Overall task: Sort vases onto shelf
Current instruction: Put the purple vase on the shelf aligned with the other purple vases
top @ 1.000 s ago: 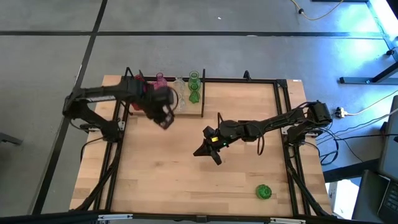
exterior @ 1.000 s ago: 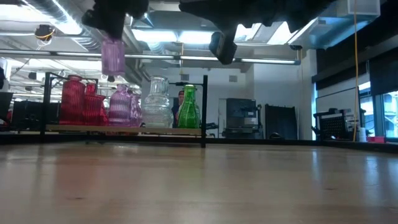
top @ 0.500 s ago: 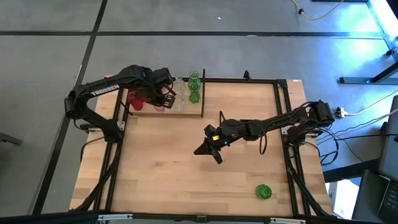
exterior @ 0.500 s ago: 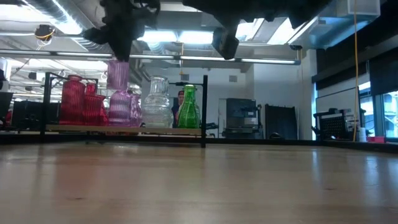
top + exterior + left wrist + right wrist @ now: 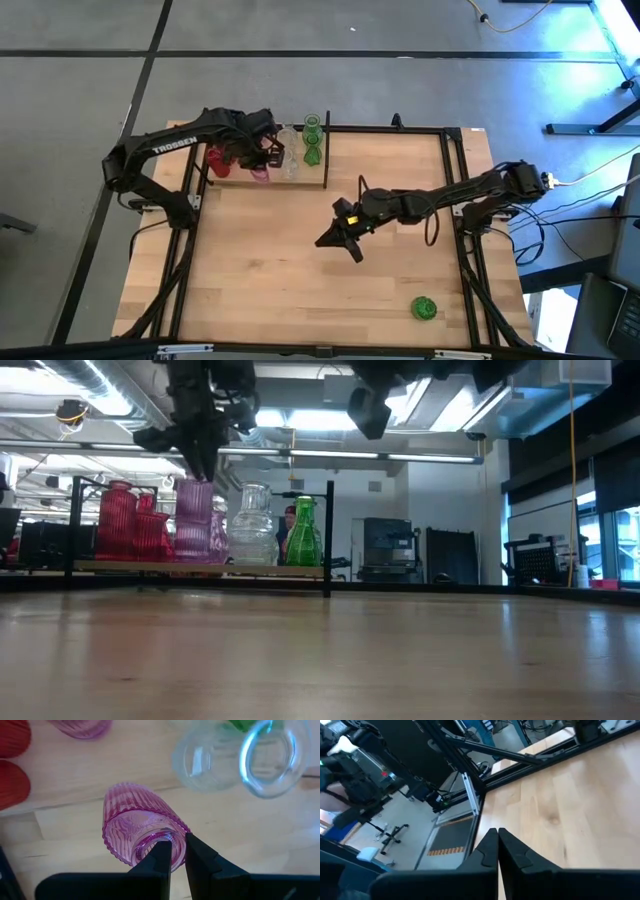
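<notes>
Most vases standing on the shelf. Left claw clamped on pink vase over shelf; right claw together, idle. Green vase left on tabletop, far from shelf.

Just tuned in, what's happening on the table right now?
The left gripper is pinching the rim of a pink vase and holding it over the shelf, among the red, pink, clear and green vases there. The right gripper hangs shut and empty above mid-table. One green vase lies alone near the table's front edge.
</notes>
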